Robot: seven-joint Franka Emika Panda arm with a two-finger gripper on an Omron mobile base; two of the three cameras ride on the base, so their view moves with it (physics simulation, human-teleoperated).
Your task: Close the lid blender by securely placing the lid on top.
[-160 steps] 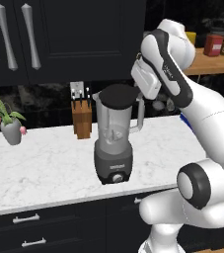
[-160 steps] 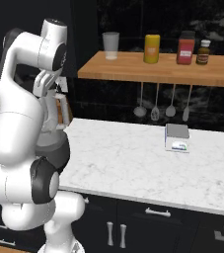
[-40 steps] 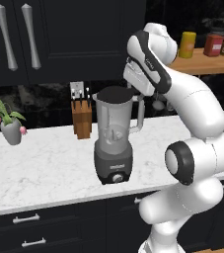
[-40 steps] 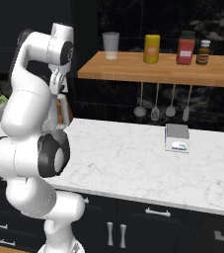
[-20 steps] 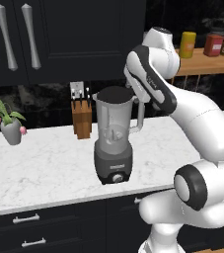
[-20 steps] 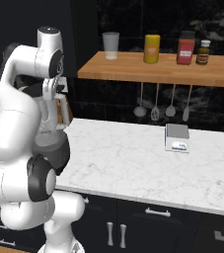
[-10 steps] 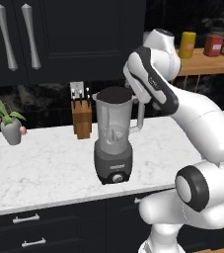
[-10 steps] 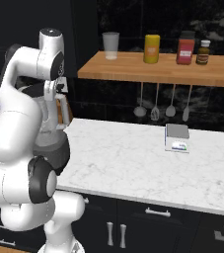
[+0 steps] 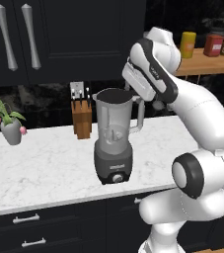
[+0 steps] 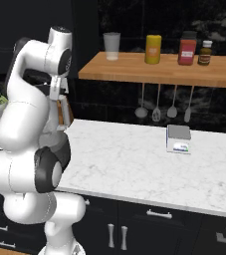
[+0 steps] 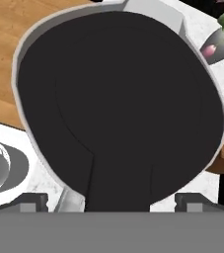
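Observation:
The blender (image 9: 113, 141) stands mid-counter, a translucent grey jar on a dark motor base, its handle to the right. The matte black lid (image 11: 118, 104) lies flat across the jar's mouth, with the grey rim (image 11: 22, 44) showing all around it. In the left base view the lid (image 9: 114, 93) is a dark disc on top of the jar. My gripper (image 9: 132, 92) hovers at the jar's right rim, just above the lid. In the hand view the gripper (image 11: 112, 200) is open: its fingertips (image 11: 32, 200) stand wide of the lid's tab (image 11: 119, 185) and do not touch it.
A wooden knife block (image 9: 82, 117) stands behind the blender to the left. A potted plant (image 9: 12, 131) sits at the counter's far left. A small scale (image 10: 178, 138) rests on the counter to the right, under a wooden shelf (image 10: 159, 69) with jars and hanging utensils.
Over the earlier frames my hand stayed near the jar's top right rim, shifting only slightly. In the last half second it has tilted and shifted a little.

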